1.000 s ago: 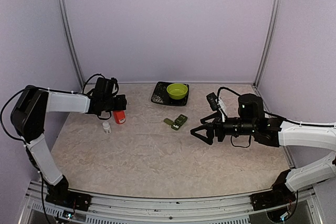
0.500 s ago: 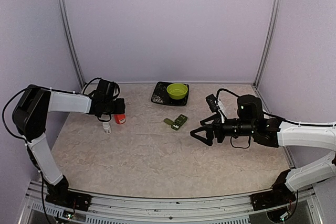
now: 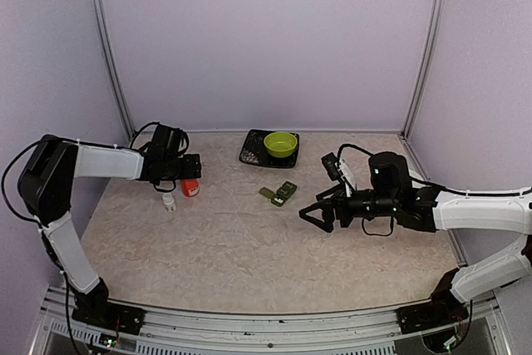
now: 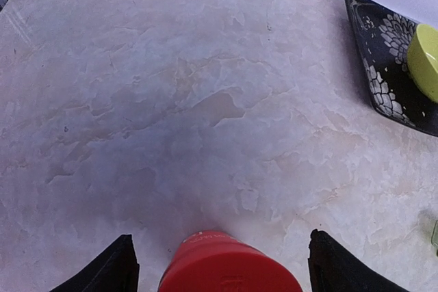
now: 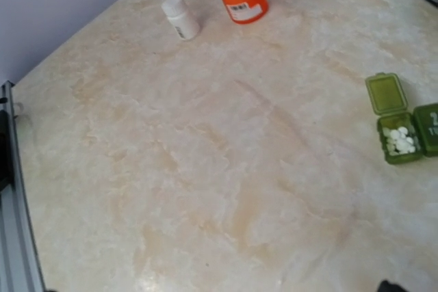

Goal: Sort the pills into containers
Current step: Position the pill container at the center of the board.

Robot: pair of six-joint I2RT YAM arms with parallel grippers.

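Containers (image 5: 385,94) clipped at right edge.

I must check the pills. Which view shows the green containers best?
Right wrist view: the containers lie close, one box open with white pills. Top view shows them tiny; left wrist, barely an edge sliver.

Soft, even light from above fills my surface (image 3: 249,239), and the shadows under both arms are faint. In my left wrist view a dim grey shadow spreads ahead of my left hand (image 4: 220,237), and the red bottle (image 4: 229,275) close to the lens is blurred. My right wrist view looks bright, warm and slightly soft.
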